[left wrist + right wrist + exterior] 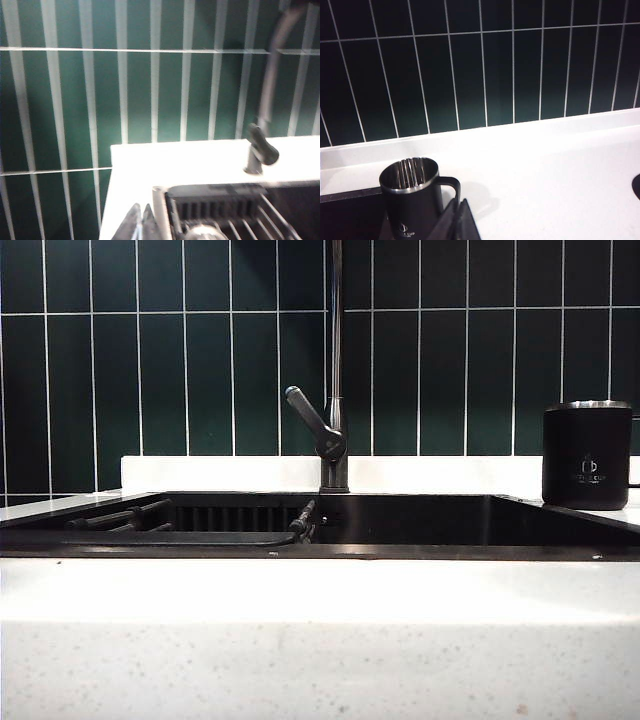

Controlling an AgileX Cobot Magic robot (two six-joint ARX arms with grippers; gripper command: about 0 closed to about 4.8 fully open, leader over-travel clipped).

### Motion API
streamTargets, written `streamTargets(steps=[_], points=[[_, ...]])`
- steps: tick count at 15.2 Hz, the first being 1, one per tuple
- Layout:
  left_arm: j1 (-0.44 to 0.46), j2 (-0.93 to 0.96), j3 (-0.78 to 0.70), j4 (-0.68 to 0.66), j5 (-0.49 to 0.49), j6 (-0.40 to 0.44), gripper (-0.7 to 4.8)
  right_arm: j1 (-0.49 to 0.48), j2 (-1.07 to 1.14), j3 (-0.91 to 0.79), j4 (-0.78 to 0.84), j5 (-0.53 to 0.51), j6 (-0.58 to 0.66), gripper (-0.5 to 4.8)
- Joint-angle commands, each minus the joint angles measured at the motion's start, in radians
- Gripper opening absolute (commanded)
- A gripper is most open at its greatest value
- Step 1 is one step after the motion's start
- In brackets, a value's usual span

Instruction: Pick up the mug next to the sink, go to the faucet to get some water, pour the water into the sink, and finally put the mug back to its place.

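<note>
A: From the exterior view, what is the room like?

B: A white speckled worktop [320, 640] runs along a wall of dark green tiles [140, 380] with pale grout. The black rectangular sink [420, 522] is sunk into it, and the slim dark-metal faucet [336, 360] rises behind it, its lever angled up to the left. The matte black mug [587, 455] with a steel rim stands upright on the worktop right of the sink. Neither hand shows here.

A: And the left wrist view?

B: The left hand [140, 222] has its fingertips pressed together, empty, above the worktop just beside the sink's corner, well apart from the faucet [260, 150].

A: The right wrist view?

B: The right hand [460, 220] is closed too, holding nothing, higher than the mug [412, 200] and clear of its thin handle.
</note>
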Motion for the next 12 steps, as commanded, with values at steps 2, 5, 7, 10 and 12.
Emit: streamTargets(steps=[2, 5, 7, 10, 12], points=[[0.0, 0.273, 0.112, 0.085, 0.13, 0.013, -0.06, -0.001, 0.241, 0.101, 0.042, -0.059, -0.027, -0.09], [0.0, 0.462, 0.131, 0.298, 0.307, 0.013, -0.02, -0.001, 0.34, 0.128, 0.098, -0.069, -0.036, 0.03], [0.0, 0.565, 0.131, 0.431, 0.33, 0.013, 0.75, -0.001, 0.377, 0.128, 0.135, -0.07, -0.036, 0.69], [0.0, 0.763, 0.177, 0.5, 0.332, 0.003, 1.21, -0.001, 0.449, 0.129, 0.147, -0.074, -0.036, 1.07], [0.0, 0.927, 0.262, 0.5, 0.362, 0.007, 1.31, -0.002, 0.549, 0.129, 0.162, -0.073, -0.036, 1.54]])
